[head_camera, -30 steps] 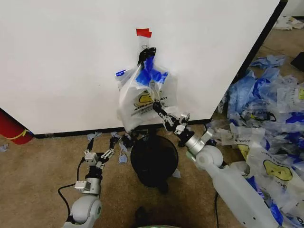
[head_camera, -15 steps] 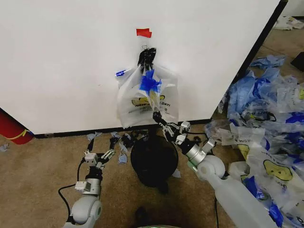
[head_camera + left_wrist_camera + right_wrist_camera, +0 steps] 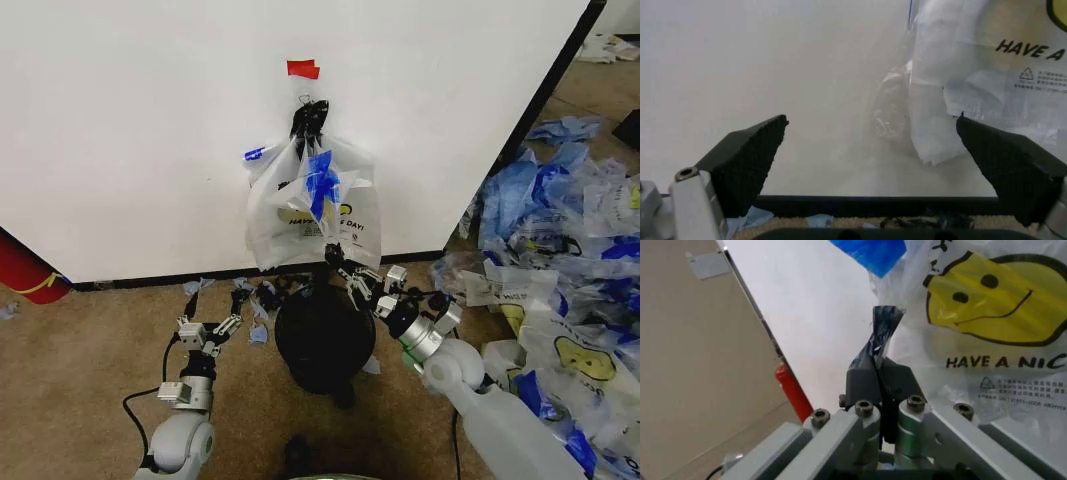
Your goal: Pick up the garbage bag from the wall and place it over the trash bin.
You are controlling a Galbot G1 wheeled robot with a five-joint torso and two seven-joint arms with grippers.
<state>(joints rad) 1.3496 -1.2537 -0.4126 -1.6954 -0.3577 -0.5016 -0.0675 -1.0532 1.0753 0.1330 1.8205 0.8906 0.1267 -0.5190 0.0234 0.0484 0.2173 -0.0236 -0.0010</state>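
Observation:
The garbage bag (image 3: 300, 215), white with a yellow smiley and blue tape (image 3: 322, 183), hangs from a black clip (image 3: 308, 117) on the white wall. Directly below it on the carpet stands the round black trash bin (image 3: 323, 335). My right gripper (image 3: 336, 256) is at the bag's lower edge, above the bin's far rim. In the right wrist view the right gripper (image 3: 880, 365) is shut on a dark blue strip (image 3: 884, 332) of the bag (image 3: 987, 315). My left gripper (image 3: 208, 327) sits open near the floor, left of the bin, with nothing between its fingers (image 3: 747, 160).
A red cylinder (image 3: 25, 270) stands at the wall's base on the far left. A big heap of similar bags (image 3: 570, 230) covers the floor on the right. Tape scraps (image 3: 250, 295) litter the carpet beside the bin. Red tape (image 3: 303, 68) marks the wall above the clip.
My right gripper has moved away from the wall, still shut. The bag has been drawn away from the wall and spread out; its blue tape sits lower. The left arm is still.

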